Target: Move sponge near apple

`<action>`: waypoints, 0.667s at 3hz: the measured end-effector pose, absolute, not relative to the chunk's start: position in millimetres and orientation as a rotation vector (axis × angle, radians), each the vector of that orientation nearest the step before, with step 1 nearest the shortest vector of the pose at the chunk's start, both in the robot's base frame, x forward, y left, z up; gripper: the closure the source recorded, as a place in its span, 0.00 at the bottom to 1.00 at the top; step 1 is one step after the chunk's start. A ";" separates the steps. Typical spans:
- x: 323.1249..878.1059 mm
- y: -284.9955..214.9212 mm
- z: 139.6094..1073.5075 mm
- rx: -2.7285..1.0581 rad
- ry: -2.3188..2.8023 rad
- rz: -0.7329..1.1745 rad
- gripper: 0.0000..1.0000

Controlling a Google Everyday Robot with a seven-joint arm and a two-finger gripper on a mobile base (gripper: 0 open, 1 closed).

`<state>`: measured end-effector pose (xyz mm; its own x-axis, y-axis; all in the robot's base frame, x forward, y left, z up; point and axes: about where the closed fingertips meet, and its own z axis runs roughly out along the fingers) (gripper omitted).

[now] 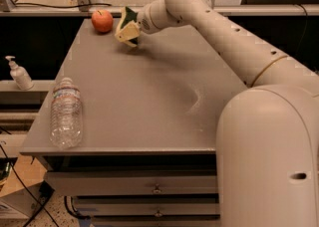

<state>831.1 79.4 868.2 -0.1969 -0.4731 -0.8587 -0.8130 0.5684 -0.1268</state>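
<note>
Grey counter [149, 101] w/ drawers [157, 188] below fills the view, dark shelving behind. White robot arm [224, 37] enters from 4 o'clock & stretches across to the counter's far edge, approx 11 o'clock.

Gripper [130, 22] is at the arm's tip, fingers opening around the sponge [127, 31]. Sponge hangs tilted, pale foam toward the viewer, green top up & back. It seems just off the surface, w/ a shadow under it, so prob. carried rather than slid.

Apple [101, 21] stands upright at the far-left corner, at 10 o'clock from the sponge, near but not touching. Judging by that gap, the carry looks almost done; what's left is to finish letting go w/o nudging the apple, which would roll easily.

Clear water bottle [66, 112] lies on its side at 8 o'clock, well apart. Pump bottle [19, 73] stands off the counter at 9 o'clock.
</note>
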 end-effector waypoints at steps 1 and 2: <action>837.5 92.3 865.6 -1.061 1.846 0.457 0.36; 840.7 98.2 869.9 -1.069 1.836 0.459 0.13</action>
